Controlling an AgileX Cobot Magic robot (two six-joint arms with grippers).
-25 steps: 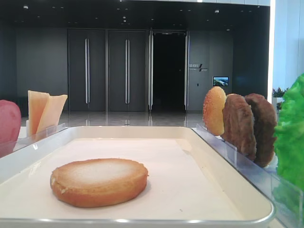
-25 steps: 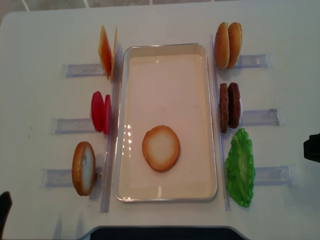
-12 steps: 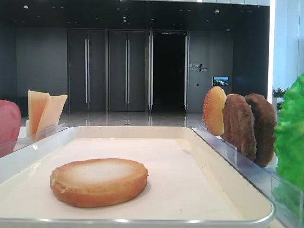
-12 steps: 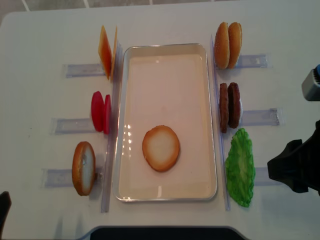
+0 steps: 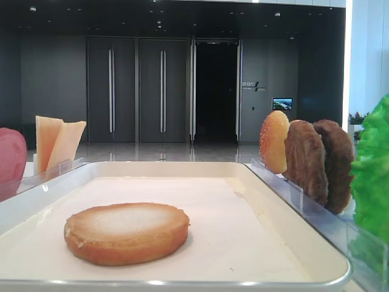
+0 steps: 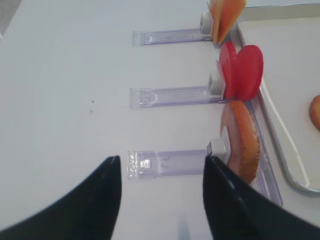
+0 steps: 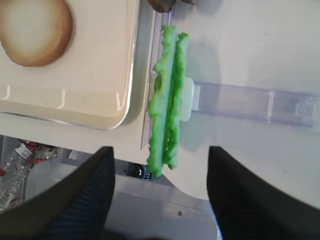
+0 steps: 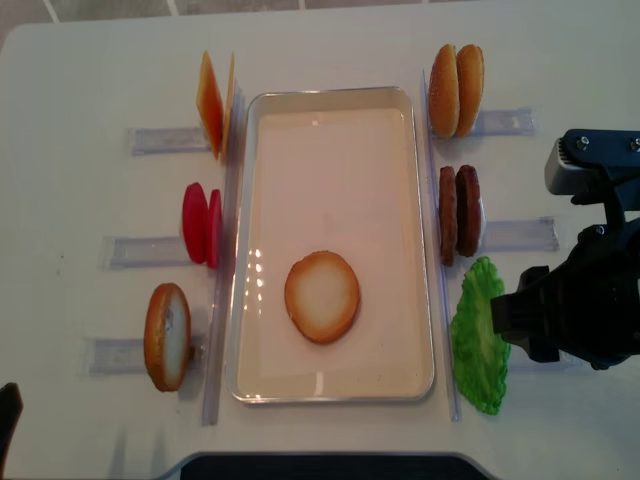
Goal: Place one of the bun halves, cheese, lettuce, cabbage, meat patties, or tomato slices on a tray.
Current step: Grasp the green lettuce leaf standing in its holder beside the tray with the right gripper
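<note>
One bun half (image 8: 322, 296) is already lying flat in the tray (image 8: 338, 98), pale toasted face up, sitting in the lower middle of the overhead frame. The tray's long axis runs top to bottom in that view.

Everything else is standing on edge in clear holders (image 8: 515, 234) on the white desk (image 8: 80, 80). On the left of the frame: cheese (image 8: 214, 103) at the top, tomato slices (image 8: 202, 224) in the middle, another bun half (image 8: 167, 336) at the bottom. On the right: a pair of domed bun halves (image 8: 456, 90) at the top, meat patties (image 8: 459, 214) below them, and the lettuce (image 8: 479, 336) at the lower right, just beside the tray's right rim. From above, the lettuce's long axis runs top to bottom, parallel to the tray.

The right tool (image 7: 159, 192) is spread wide, holding nothing. In the right wrist view its two dark fingers (image 7: 92, 190) show at the bottom of the frame, with the lettuce edge-on between them higher up and not touched. In the overhead view the right arm (image 8: 585, 300) is right next to the lettuce.

The left tool (image 6: 161, 200) is also spread wide and empty, over bare desk, with the near holder strip (image 6: 165, 163) between its fingers in the left wrist view.
</note>
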